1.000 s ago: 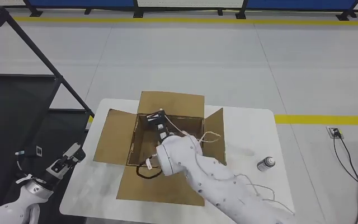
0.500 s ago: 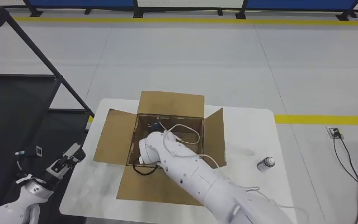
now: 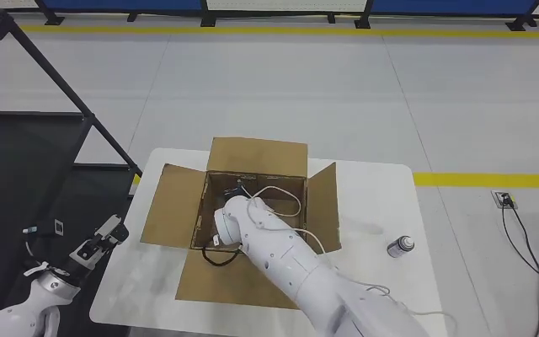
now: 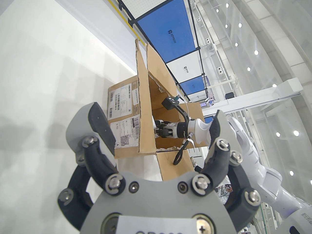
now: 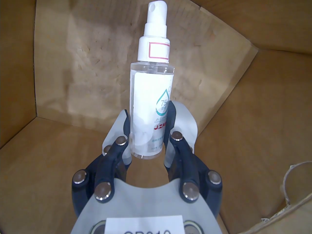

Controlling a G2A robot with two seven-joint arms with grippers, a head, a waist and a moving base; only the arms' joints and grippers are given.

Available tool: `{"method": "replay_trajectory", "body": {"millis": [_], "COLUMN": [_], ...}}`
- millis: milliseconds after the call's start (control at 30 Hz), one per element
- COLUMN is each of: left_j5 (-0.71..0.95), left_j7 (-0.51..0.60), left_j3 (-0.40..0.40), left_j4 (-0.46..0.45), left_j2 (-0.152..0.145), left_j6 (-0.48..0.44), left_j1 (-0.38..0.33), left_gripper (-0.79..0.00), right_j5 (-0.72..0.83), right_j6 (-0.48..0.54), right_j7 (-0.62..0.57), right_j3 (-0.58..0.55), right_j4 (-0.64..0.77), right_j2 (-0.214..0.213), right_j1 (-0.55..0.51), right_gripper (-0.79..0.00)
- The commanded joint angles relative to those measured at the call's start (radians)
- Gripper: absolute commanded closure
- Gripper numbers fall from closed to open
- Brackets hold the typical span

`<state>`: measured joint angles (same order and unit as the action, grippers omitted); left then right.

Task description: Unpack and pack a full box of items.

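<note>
An open cardboard box point(image 3: 257, 154) stands on the white table point(image 3: 379, 202) with its flaps spread. My right arm point(image 3: 261, 236) bends down into it. Inside, my right gripper point(image 5: 149, 113) is part open around a clear spray bottle point(image 5: 151, 86) with a white label and white pump head, at its lower body, with the nozzle pointing away toward the box's brown inner wall. The left wrist view shows that gripper point(image 4: 160, 130) inside the box point(image 4: 143, 103). My left gripper point(image 3: 108, 232) hangs open and empty off the table's left edge, its fingers point(image 4: 100, 120) spread wide.
A small silver can point(image 3: 400, 246) stands upright on the table to the right of the box. A black metal frame point(image 3: 50, 135) rises to the left of the table. Bare table surface lies around the can and in front of the box.
My right wrist has sunk deeper into the box and shifted toward its left side. The left arm has kept still.
</note>
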<state>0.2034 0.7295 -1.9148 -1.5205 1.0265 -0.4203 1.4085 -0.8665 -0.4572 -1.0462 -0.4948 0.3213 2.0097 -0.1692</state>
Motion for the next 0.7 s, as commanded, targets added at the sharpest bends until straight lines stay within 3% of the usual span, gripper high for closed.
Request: {"method": "replay_trajectory", "body": {"millis": [0, 200, 333, 367, 433, 567, 667], "left_j5": [0.000, 0.000, 0.000, 0.000, 0.000, 0.000, 0.000], "left_j7": [0.000, 0.000, 0.000, 0.000, 0.000, 0.000, 0.000], "left_j3": [0.000, 0.000, 0.000, 0.000, 0.000, 0.000, 0.000], "left_j4": [0.000, 0.000, 0.000, 0.000, 0.000, 0.000, 0.000], "left_j2": [0.000, 0.000, 0.000, 0.000, 0.000, 0.000, 0.000], "left_j6": [0.000, 0.000, 0.000, 0.000, 0.000, 0.000, 0.000], "left_j1": [0.000, 0.000, 0.000, 0.000, 0.000, 0.000, 0.000], "left_gripper": [-0.785, -0.785, -0.785, -0.785, -0.785, -0.785, -0.785], "right_j5": [0.006, 0.023, 0.027, 0.027, 0.027, 0.042, 0.030], "right_j6": [0.004, 0.018, 0.022, 0.025, 0.027, 0.040, 0.042], "right_j7": [0.002, 0.010, 0.014, 0.014, 0.017, 0.030, 0.038], "right_j3": [-0.002, -0.011, -0.014, -0.015, -0.016, -0.027, -0.025], "right_j4": [-0.003, -0.016, -0.016, -0.016, -0.014, 0.005, 0.041], "right_j2": [0.000, -0.002, -0.003, -0.003, -0.004, -0.005, -0.006], "right_j1": [0.002, 0.012, 0.015, 0.016, 0.017, 0.018, 0.018], "right_gripper": [-0.271, -0.311, -0.440, -0.394, -0.391, -0.462, -0.468]}}
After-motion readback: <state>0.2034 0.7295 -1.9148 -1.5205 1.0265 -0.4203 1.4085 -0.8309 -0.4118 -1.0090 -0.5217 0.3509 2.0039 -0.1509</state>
